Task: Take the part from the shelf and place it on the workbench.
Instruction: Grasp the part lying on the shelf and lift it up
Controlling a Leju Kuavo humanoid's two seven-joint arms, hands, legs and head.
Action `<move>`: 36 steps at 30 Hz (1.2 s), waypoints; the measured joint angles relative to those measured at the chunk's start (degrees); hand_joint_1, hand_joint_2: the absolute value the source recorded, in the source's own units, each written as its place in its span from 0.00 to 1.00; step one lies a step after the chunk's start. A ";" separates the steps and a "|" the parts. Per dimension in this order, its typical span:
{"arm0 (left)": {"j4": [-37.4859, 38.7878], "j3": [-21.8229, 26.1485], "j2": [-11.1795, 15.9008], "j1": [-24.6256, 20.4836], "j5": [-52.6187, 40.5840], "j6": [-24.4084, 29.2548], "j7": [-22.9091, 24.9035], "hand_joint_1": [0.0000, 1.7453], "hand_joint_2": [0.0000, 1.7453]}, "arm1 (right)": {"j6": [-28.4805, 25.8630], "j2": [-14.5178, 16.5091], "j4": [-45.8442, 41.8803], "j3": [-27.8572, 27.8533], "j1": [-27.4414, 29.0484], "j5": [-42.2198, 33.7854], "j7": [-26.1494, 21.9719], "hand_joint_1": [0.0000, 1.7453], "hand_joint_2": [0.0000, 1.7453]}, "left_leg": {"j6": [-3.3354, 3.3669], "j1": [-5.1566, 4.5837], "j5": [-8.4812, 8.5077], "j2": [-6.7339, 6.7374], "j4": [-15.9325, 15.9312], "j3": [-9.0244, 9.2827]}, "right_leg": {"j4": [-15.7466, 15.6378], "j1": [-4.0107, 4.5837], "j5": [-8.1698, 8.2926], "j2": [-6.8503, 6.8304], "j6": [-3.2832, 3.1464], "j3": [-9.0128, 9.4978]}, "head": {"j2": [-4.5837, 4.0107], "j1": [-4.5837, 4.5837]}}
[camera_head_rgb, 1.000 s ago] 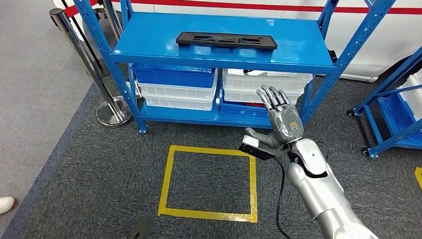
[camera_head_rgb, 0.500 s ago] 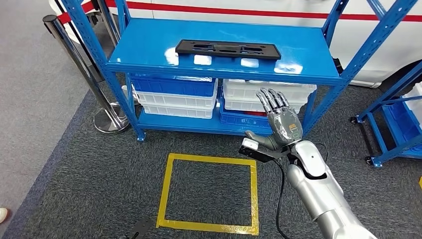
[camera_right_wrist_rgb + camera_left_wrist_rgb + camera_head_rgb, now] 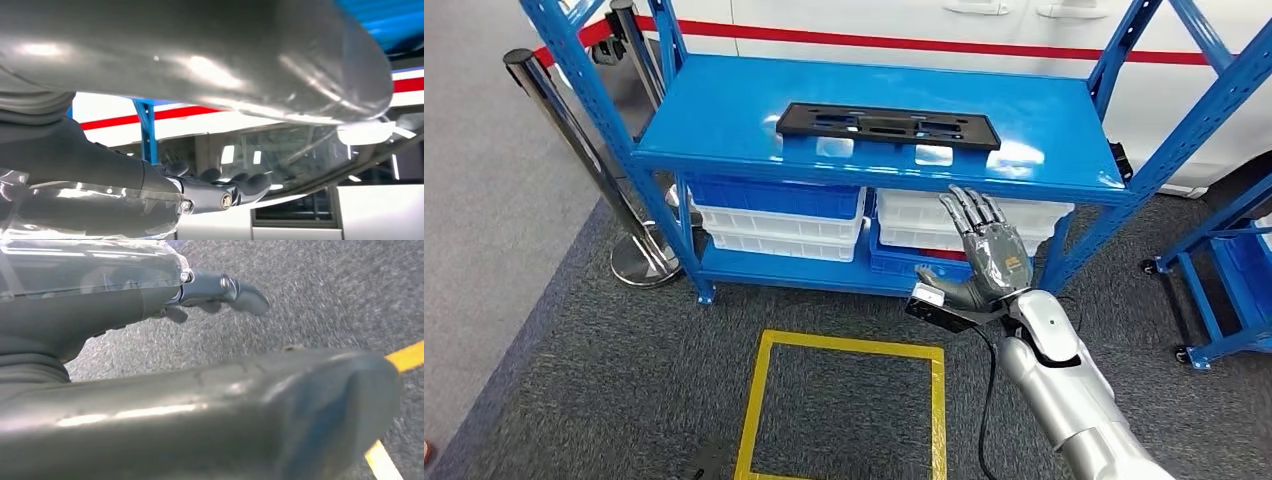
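Up on the top board of the blue shelf lies the part, a long flat black piece with slots cut through it, set lengthwise near the front edge and touched by nothing. The right hand is raised in front of the shelf, above the level of that top board and slightly right of the part's middle, its palm turned away from the head camera and its fingers straight and spread; it holds nothing. From the right wrist camera the same hand appears with its dark fingers stretched out, with a blue upright and a white car bearing a red stripe behind them. The left hand is seen from its own wrist camera, hanging over grey carpet with a strip of yellow tape nearby; its fingers are slightly bent and apart, with nothing in them. On the lower board of the shelf stand stacked bins, blue and white, side by side. On the carpet before the shelf is a square of yellow tape, and to the left of the shelf stands a chrome barrier post on a round base.
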 joint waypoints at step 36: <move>0.24 0.05 0.29 -0.42 -0.48 -0.11 -1.40 0.00 0.00 | -1.38 -0.08 -0.16 0.32 1.59 -1.51 -0.28 0.00 0.00 | -1.05 0.75 -2.70 0.89 14.48 -13.86 | -0.22 -1.29 -4.17 -0.21 0.28 4.36 | 0.00 0.05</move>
